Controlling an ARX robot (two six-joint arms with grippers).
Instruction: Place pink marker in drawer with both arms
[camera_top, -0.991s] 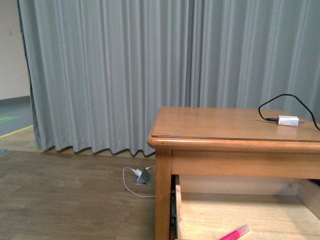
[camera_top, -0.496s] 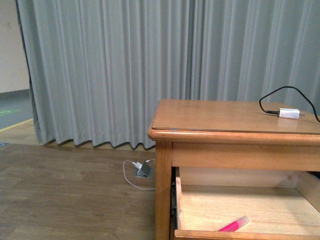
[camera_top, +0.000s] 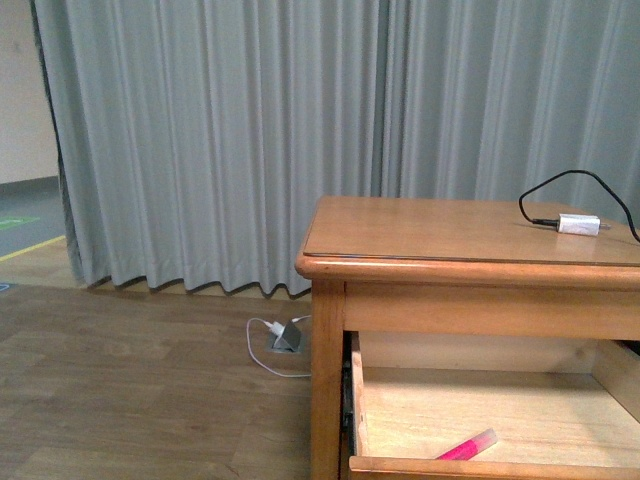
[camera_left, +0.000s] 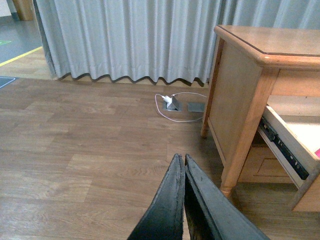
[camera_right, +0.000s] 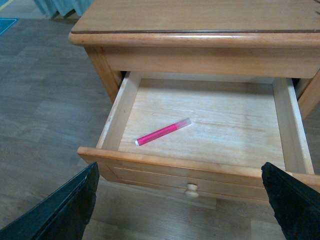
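Grey curtain (camera_top: 220, 150) behind, wood floor (camera_top: 140, 390) below; marker (camera_top: 466, 447) lies inside the open drawer (camera_top: 480, 466), lower right of the front frame, long axis slanted. My right gripper (camera_right: 179, 166), spread wide, faces the drawer front, nearer; my left gripper (camera_left: 184, 200), pressed together, hangs over floor.
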